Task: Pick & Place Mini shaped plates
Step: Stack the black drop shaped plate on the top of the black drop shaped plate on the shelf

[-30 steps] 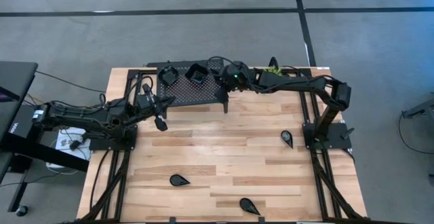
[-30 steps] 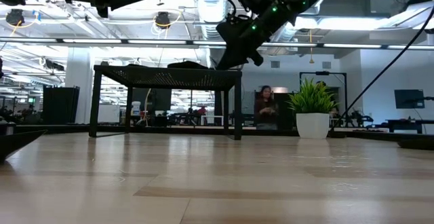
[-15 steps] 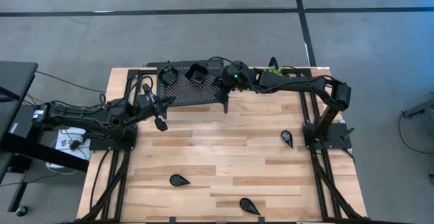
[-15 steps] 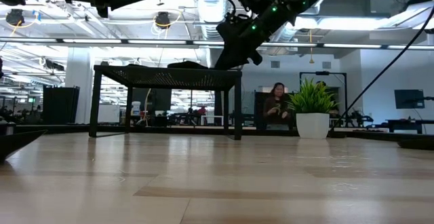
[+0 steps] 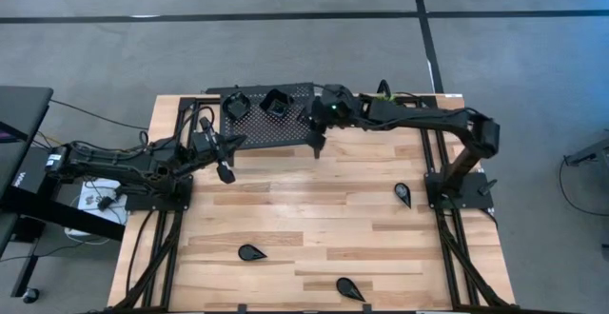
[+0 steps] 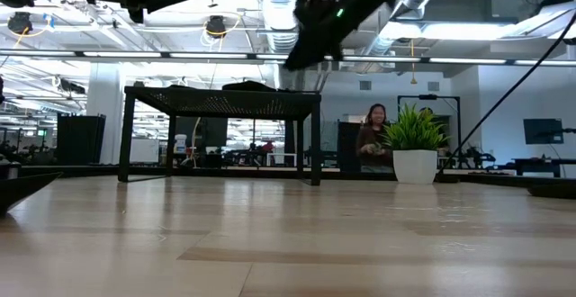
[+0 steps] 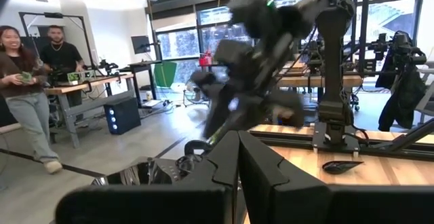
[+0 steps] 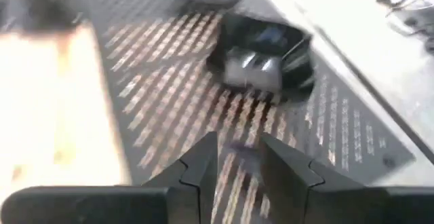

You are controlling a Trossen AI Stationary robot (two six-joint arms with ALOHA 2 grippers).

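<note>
While right tool (image 5: pixel 317 116) open, empty | stand (image 5: pixel 257 128): 3 plates (image 5: pixel 277 103)

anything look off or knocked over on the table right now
Nothing stands out. Three plates sit upright on the black stand, and three teardrop plates lie flat and apart on the table. The right gripper hangs empty over the stand.

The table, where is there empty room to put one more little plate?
The widest bare wood on the table lies mid-table, between the stand and the teardrop plates near the front edge. The stand's right end, beside the square plate, is taken, under the right gripper. The left gripper crowds the stand's left front.
</note>
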